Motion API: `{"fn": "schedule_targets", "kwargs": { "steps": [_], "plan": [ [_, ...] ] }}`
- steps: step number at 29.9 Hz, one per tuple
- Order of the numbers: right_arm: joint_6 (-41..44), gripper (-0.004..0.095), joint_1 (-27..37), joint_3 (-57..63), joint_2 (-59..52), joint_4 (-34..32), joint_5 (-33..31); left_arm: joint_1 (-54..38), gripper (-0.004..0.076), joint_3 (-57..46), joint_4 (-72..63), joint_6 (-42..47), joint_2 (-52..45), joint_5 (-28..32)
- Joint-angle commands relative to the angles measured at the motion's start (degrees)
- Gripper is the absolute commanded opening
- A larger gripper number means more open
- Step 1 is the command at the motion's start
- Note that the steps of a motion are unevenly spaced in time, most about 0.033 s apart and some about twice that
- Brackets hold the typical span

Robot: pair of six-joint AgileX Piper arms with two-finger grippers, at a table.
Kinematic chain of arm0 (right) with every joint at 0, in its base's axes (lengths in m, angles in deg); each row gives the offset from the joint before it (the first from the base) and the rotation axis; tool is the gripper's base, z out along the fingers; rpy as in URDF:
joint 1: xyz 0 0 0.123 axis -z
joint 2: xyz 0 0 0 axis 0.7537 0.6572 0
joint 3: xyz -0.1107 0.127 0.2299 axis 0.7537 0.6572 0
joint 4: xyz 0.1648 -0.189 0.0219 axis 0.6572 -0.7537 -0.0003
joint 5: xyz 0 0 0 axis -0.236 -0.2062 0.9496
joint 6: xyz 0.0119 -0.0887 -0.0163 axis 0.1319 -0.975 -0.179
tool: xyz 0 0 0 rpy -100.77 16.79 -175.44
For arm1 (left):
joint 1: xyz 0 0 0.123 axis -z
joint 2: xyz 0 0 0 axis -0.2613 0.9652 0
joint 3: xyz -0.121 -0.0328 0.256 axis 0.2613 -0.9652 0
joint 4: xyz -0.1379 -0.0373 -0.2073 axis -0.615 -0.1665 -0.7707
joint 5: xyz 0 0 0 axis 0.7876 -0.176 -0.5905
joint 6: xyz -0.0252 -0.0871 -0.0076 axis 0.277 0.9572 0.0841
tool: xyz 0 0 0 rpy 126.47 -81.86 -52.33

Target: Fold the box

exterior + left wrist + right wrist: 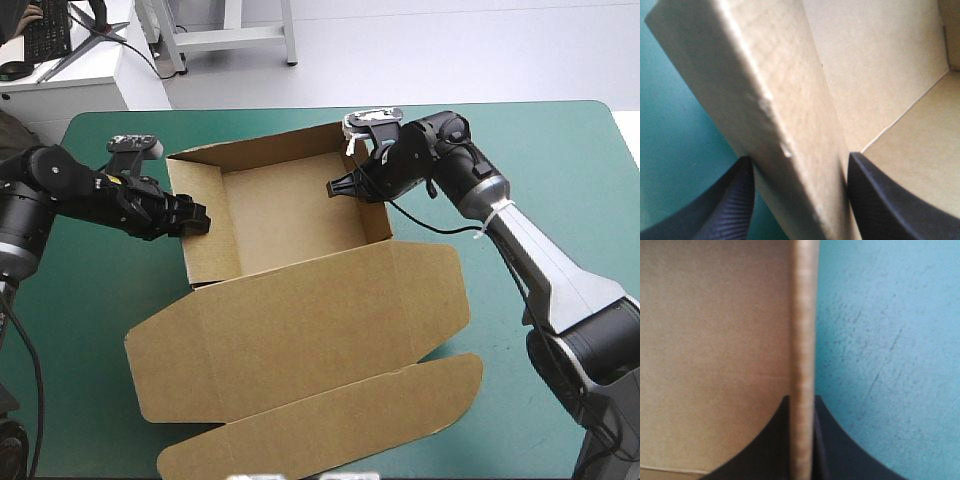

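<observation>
I have the left gripper (196, 218) closing on the thick left wall of the box (285, 225). The right gripper (338, 188) pinches the right wall. The lid (300, 330) lies flat.

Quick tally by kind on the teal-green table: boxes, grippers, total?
Brown box: 1
Grippers: 2 (left gripper, right gripper, the right clamping a side wall, the left closing on one)
Total: 3

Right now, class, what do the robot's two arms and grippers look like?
The left arm is black. The right arm is black at wrist and base, silver-grey between. The left gripper and right gripper each have two broad black fin-shaped fingers.
</observation>
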Motion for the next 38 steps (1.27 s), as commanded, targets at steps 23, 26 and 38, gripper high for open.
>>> {"fn": "schedule_targets", "kwargs": {
  "steps": [23, 26, 38],
  "plan": [
    [4.89, 0.0000, -0.40, -1.72, -3.31, -1.95, -4.60, 12.81, -0.0010, 1.72, 20.76, 24.30, -2.00, 7.74],
    [4.89, -0.0001, -0.40, -1.72, -3.31, -3.42, -5.52, 13.14, -0.0010, 1.72, 21.53, 25.47, -1.84, 7.74],
    [5.33, -0.0001, -0.40, -1.72, -3.31, -12.73, -10.65, 15.09, -0.0010, 6.03, 23.79, 26.51, 5.56, 4.80]
  ]
}}
